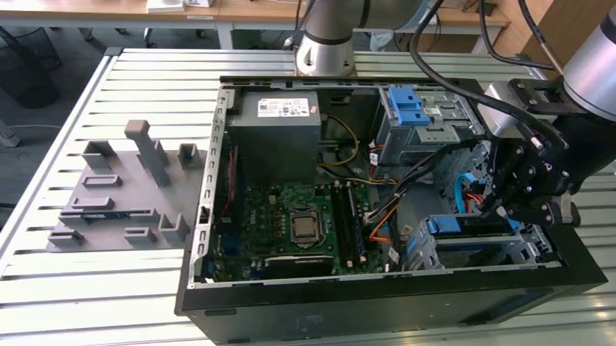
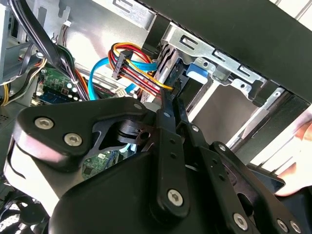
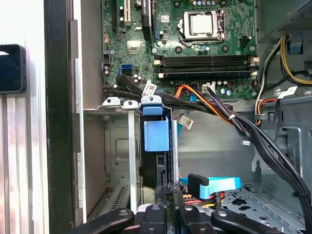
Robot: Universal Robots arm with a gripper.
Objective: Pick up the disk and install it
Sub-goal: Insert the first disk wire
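The disk (image 1: 468, 225) stands on edge in the lower drive cage (image 1: 524, 249) at the exterior view's right of the open computer case. Blue carrier plastic runs along its edge. In the first wrist view the disk (image 3: 155, 168) is a dark slab under a blue tab, between the cage's metal walls. My gripper (image 1: 498, 209) hangs over the cage just past the disk's end. In both wrist views the fingers lie close together, with the gripper (image 3: 169, 189) at the disk's near end and nothing seen between them. The second wrist view puts the gripper (image 2: 171, 95) beside a blue carrier piece (image 2: 197, 73).
Orange, red and blue cables (image 1: 385, 209) run beside the cage. Inside the case are the motherboard (image 1: 298, 223), the grey power-supply box (image 1: 279, 130) and an upper cage with a blue latch (image 1: 414, 108). A grey fixture plate (image 1: 125, 194) lies outside. A person's hand (image 2: 298, 161) is nearby.
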